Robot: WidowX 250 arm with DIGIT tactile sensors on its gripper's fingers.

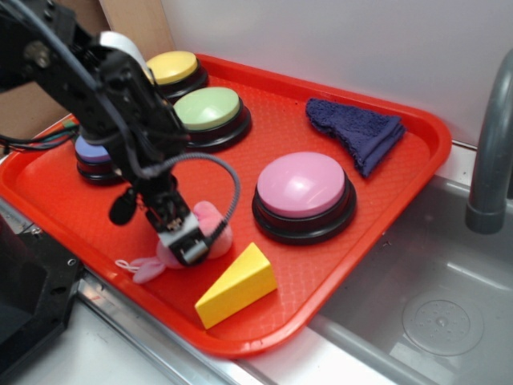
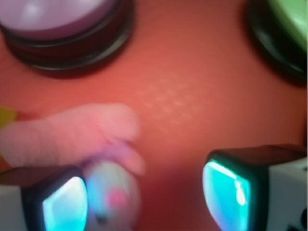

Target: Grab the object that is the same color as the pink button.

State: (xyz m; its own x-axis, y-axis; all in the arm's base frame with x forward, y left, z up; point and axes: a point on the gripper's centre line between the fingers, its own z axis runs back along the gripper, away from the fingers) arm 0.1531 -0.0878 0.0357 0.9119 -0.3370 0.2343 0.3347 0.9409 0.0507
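Observation:
The pink button (image 1: 303, 186), a pale pink dome on a black base, sits mid-tray; its edge also shows at the top left of the wrist view (image 2: 62, 19). The object, a small pink plush bunny (image 1: 210, 228), lies on the tray near the front edge, its ears trailing to the left. My gripper (image 1: 186, 239) is down over it and open. In the wrist view the bunny (image 2: 77, 134) lies blurred, its white face against the left finger (image 2: 62, 204), with bare tray between it and the right finger (image 2: 226, 192).
A yellow cheese wedge (image 1: 237, 284) lies just right of the bunny. Green (image 1: 208, 110), yellow (image 1: 172, 67) and purple (image 1: 94, 154) buttons stand behind on the red tray (image 1: 401, 200). A blue cloth (image 1: 357, 128) lies far right. A sink and grey faucet (image 1: 489, 152) are at right.

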